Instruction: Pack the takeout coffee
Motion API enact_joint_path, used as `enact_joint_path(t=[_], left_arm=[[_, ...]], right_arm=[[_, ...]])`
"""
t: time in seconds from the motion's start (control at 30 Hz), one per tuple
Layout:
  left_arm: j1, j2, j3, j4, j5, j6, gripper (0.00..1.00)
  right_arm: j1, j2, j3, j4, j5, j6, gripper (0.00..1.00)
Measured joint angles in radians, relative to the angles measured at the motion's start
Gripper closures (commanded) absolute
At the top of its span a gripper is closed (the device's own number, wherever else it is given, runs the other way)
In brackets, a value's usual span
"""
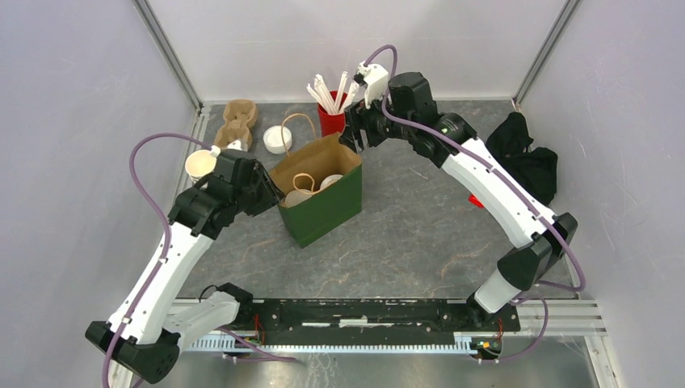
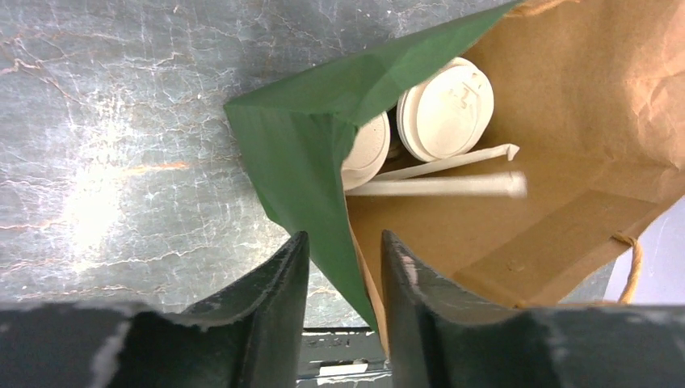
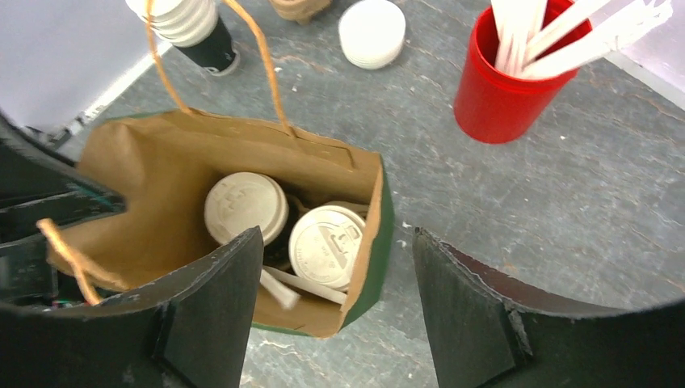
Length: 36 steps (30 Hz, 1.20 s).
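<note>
While my left gripper (image 2: 343, 242) straddles the bag's (image 1: 323, 214) near wall, jaws narrow, I cannot tell if they truly pinch the paper. Right gripper (image 3: 338, 238) hangs wide open over the mouth. One lidded cup (image 3: 246, 206) and a second cup (image 3: 327, 242) stand upright inside, straight below the right jaws, wrapped straws (image 3: 311, 284) slanting beside them. Red holder (image 3: 505, 89) stands behind the bag. Twine handle (image 3: 258, 65) arches close: snag risk.

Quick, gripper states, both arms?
Left gripper: open, straddling the wall of the green bag, not clamped.
Right gripper: open, empty, above the bag.
</note>
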<state>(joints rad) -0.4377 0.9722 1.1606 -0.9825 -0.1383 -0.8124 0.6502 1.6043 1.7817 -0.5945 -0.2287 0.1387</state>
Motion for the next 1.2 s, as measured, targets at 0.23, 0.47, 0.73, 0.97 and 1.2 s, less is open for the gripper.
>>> enact_joint_path(t=[0.23, 0.47, 0.73, 0.97, 1.2], left_arm=[[0.000, -0.018, 0.090, -0.060, -0.001, 0.039, 0.29], [0.000, -0.091, 0.167, -0.089, -0.003, 0.069, 0.26], [0.000, -0.101, 0.247, -0.094, -0.018, 0.074, 0.26], [0.000, -0.083, 0.251, -0.094, -0.018, 0.074, 0.26], [0.000, -0.060, 0.251, -0.093, -0.016, 0.075, 0.26]], right_arm=[[0.021, 0.083, 0.009, -0.033, 0.083, -0.050, 0.36], [0.063, 0.165, 0.035, -0.067, 0.130, -0.078, 0.67], [0.073, 0.174, 0.035, -0.090, 0.241, -0.082, 1.00], [-0.028, 0.166, 0.035, -0.116, 0.285, -0.080, 1.00], [-0.284, 0.111, -0.009, -0.130, 0.299, -0.097, 1.00]])
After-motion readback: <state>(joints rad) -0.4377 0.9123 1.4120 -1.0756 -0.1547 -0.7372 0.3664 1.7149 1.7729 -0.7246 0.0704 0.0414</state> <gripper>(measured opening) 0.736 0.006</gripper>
